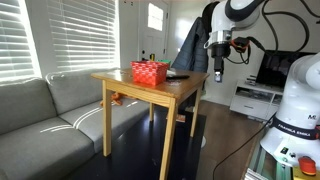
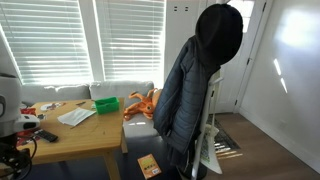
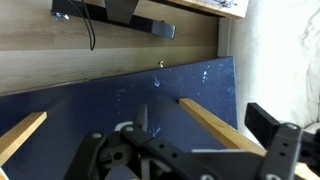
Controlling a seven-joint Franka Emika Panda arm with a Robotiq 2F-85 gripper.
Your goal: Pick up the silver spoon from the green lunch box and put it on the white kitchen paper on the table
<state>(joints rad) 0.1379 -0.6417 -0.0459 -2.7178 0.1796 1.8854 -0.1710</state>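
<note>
The green lunch box (image 2: 105, 104) stands at the far side of the light wooden table (image 2: 75, 140), with the white kitchen paper (image 2: 77, 116) lying next to it. The table also shows in an exterior view (image 1: 185, 88). I cannot make out the silver spoon in any view. My gripper (image 1: 218, 70) hangs beside the table's edge, off the top, at about tabletop height. It also shows at the frame edge in an exterior view (image 2: 14, 152). In the wrist view its jaws (image 3: 208, 128) are apart and empty, over the blue rug (image 3: 120, 95) and a table leg (image 3: 215, 125).
A red basket (image 1: 150, 72) and a dark flat object (image 1: 178, 74) sit on the table. A grey sofa (image 1: 40, 120) stands beside it with an orange toy (image 2: 140, 105) on it. A dark coat (image 2: 200, 80) hangs on a rack. A white TV cabinet (image 1: 255, 97) stands behind.
</note>
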